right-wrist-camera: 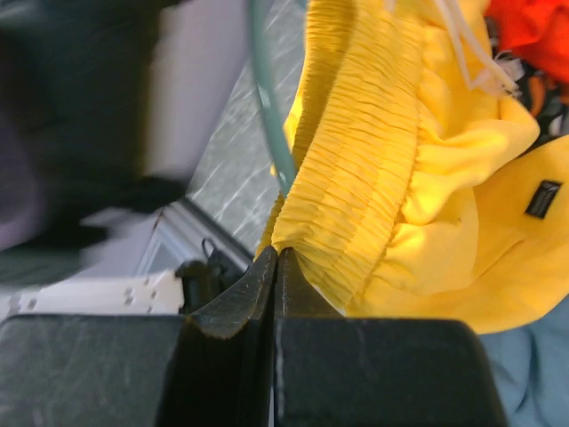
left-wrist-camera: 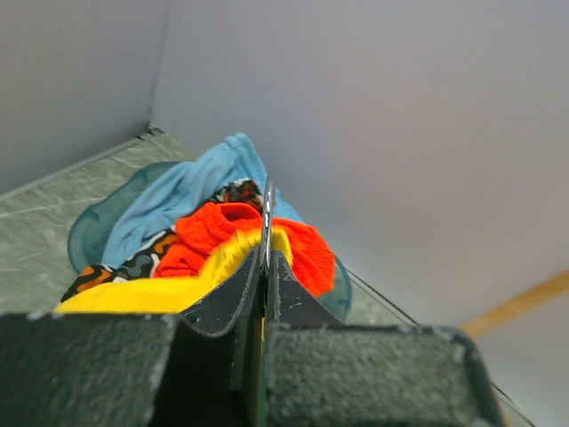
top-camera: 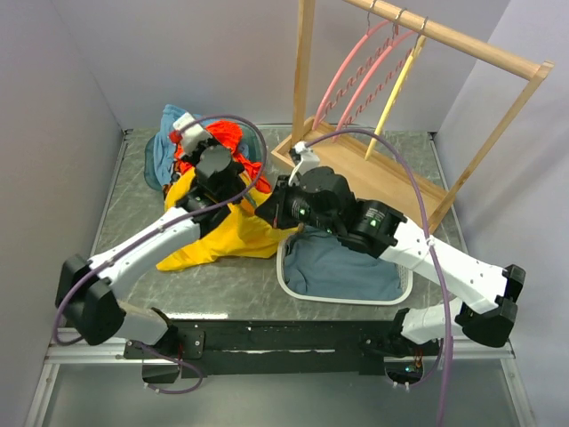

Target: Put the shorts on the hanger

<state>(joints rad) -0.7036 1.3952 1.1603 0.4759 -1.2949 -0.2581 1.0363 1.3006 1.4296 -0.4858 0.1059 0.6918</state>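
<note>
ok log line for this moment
left claw: shut on hanger hook | right claw: shut on shorts waistband

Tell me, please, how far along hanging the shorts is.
Done: the right gripper is shut on the waistband of the shorts; the left gripper pinches a thin metal piece, probably the hook of the teal hanger. In hand: its bar sits beside the waistband. Left: getting the shorts, hanging from the right gripper, onto it.
</note>
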